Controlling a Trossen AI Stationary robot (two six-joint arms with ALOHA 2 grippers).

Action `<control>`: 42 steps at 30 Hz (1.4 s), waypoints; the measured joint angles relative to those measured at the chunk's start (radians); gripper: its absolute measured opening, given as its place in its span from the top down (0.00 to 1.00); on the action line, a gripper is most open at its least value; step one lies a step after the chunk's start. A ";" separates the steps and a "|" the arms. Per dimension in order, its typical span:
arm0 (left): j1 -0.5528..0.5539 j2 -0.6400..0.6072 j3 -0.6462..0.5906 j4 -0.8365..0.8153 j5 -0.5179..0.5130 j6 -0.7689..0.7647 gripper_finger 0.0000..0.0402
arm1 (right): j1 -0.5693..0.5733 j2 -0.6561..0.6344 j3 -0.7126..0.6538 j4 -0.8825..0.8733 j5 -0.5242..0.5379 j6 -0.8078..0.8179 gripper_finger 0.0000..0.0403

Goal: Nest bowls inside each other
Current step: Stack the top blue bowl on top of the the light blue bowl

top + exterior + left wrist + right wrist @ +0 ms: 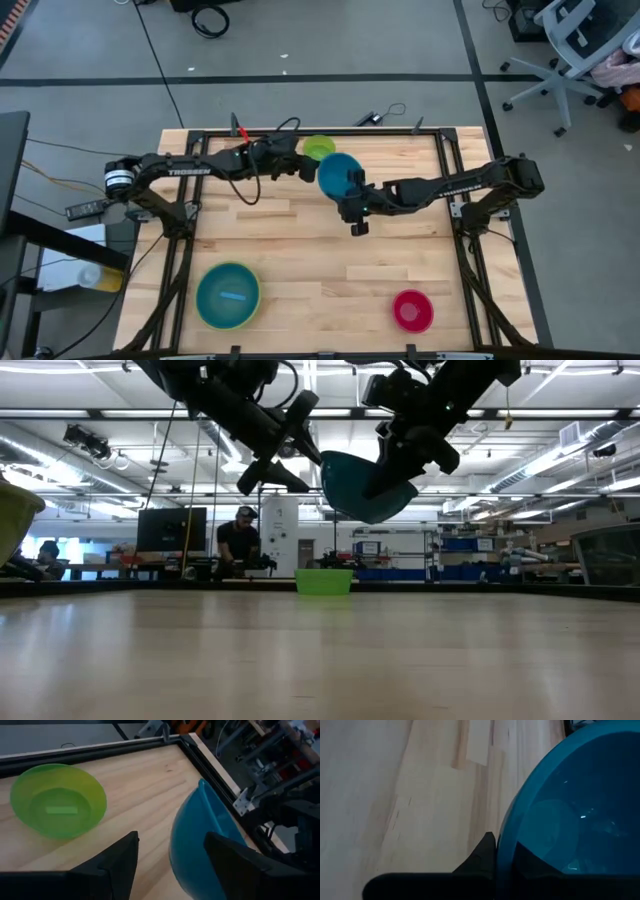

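Note:
A deeper blue bowl (338, 172) hangs tilted above the table's far middle, with my right gripper (353, 192) shut on it. My left gripper (303, 168) is open just left of it; in the left wrist view the blue bowl (197, 845) shows between its fingers. A small green bowl (318, 148) rests upright on its base near the far edge. Near the front left, a light blue bowl (230, 295) sits inside the large lime green bowl (203, 300). The small red-pink bowl (412, 310) stands at the front right. My right gripper pinches the blue bowl's wall at the rim (501, 840), one finger (484, 851) outside and the other inside, seen through the plastic. It slants down from the table's right. The bowl is lifted clear and tipped on its side. Whether my left gripper touches the bowl, I cannot tell.
A black frame rail (300, 132) runs along the table's far edge just behind the green bowl. Bare wood (330, 260) lies across the table's middle, between the held bowl and the two bowls near the front.

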 joint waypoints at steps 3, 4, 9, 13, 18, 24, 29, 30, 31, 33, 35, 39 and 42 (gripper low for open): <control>0.007 0.000 0.000 0.005 0.000 -0.012 0.42 | -0.021 0.000 0.000 -0.003 -0.008 0.004 0.96; 0.008 0.000 0.000 0.007 -0.004 -0.018 0.43 | -0.030 0.000 0.000 -0.007 -0.011 0.010 0.96; 0.006 -0.002 0.000 0.046 -0.021 -0.021 0.48 | -0.083 0.002 -0.015 -0.033 -0.025 0.088 0.96; 0.009 0.011 0.002 0.141 -0.060 0.022 0.50 | -0.100 0.002 -0.023 -0.030 -0.041 0.081 0.96; 0.015 0.077 0.003 0.153 -0.047 0.053 0.50 | -0.100 0.002 -0.023 0.024 -0.041 -0.003 0.96; 0.019 0.129 0.004 0.169 -0.036 0.066 0.50 | -0.110 0.003 -0.024 0.031 -0.074 -0.037 0.96; 0.029 0.130 0.007 0.135 -0.035 0.113 0.59 | -0.113 0.003 -0.025 0.035 -0.073 -0.050 0.94; 0.031 0.130 0.007 0.127 -0.031 0.119 0.63 | -0.113 0.004 -0.025 0.035 -0.075 -0.052 0.94; 0.033 0.130 0.007 0.121 -0.027 0.126 0.67 | -0.113 0.005 -0.025 0.036 -0.076 -0.054 0.94; 0.034 0.130 0.008 0.115 -0.024 0.142 0.76 | -0.113 0.005 -0.025 0.036 -0.076 -0.054 0.95; 0.034 0.130 0.008 0.114 -0.024 0.155 0.85 | -0.112 0.005 -0.025 0.037 -0.073 -0.053 0.94; 0.037 0.130 0.007 0.110 -0.028 0.168 0.97 | -0.102 0.005 -0.024 0.051 -0.077 -0.065 0.93; 0.038 0.132 0.005 0.106 -0.022 0.175 0.97 | -0.087 0.005 -0.023 0.055 -0.072 -0.063 0.91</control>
